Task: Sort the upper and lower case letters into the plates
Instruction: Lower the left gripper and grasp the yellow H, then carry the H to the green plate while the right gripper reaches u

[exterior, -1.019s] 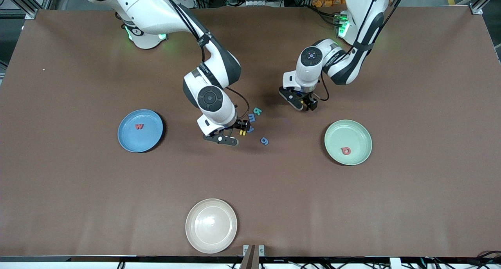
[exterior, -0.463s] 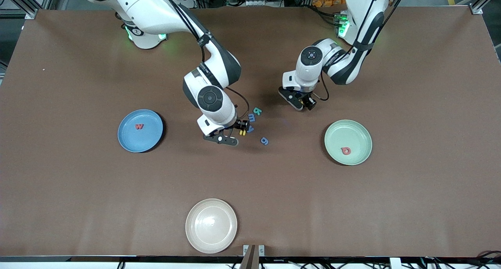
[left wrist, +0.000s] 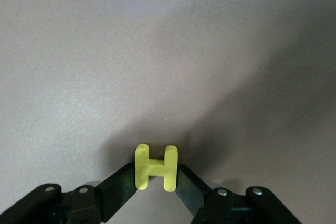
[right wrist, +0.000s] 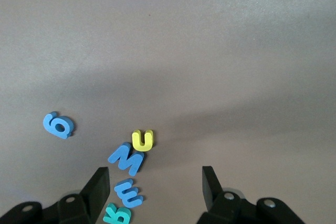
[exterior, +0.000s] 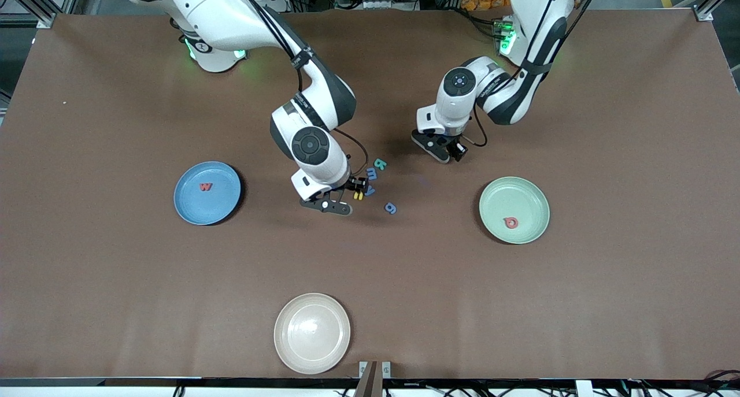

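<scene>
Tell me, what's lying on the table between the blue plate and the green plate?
Front view: loose letters under the right gripper, between the blue plate and green plate.

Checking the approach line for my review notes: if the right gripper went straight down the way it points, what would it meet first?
Probably the yellow letter, which lies between the open fingers of the right gripper, with a blue letter touching it. Depth is unclear; bare table and three more letters fill the rest of its view.

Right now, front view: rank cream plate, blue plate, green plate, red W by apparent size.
1. Cream plate, largest, though it lies nearest the camera, so that is unsure.
2. Blue plate and green plate: alike, not ranked.
3. Red W, far smallest, in the blue plate.
</scene>
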You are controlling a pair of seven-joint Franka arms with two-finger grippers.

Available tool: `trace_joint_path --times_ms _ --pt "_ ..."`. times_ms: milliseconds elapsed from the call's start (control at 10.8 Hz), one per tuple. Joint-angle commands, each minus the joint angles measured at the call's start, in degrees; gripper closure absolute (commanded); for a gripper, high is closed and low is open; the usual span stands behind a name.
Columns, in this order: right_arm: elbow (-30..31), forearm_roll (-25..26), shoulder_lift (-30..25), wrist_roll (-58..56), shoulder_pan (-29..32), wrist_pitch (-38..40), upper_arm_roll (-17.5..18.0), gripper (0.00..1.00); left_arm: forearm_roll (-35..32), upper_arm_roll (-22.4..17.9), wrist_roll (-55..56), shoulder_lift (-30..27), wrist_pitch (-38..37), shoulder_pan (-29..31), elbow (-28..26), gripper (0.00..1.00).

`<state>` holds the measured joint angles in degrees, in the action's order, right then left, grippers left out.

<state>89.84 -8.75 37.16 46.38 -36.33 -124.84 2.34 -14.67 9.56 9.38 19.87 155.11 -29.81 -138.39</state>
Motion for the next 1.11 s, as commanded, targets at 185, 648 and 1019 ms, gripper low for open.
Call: trace_joint_path --times_ms 185,648,1019 --pt "-1.95 5.76 3.53 7.24 -2.6 -4.98 -2.16 0.21 -0.02 2.65 -6.97 -9.56 -11.74 10.1 -0.21 1.0" --pt "-2.04 5.67 3.44 7.5 -2.51 -5.06 -2.08 0.21 6.4 2.57 -28.94 -13.19 -19.14 25.11 2.51 1.0" --pt "-1.95 6.2 4.06 9.34 -3.22 -7.68 -2.16 0.22 6.41 2.48 -35.92 -12.22 -19.14 32.71 3.65 1.0"
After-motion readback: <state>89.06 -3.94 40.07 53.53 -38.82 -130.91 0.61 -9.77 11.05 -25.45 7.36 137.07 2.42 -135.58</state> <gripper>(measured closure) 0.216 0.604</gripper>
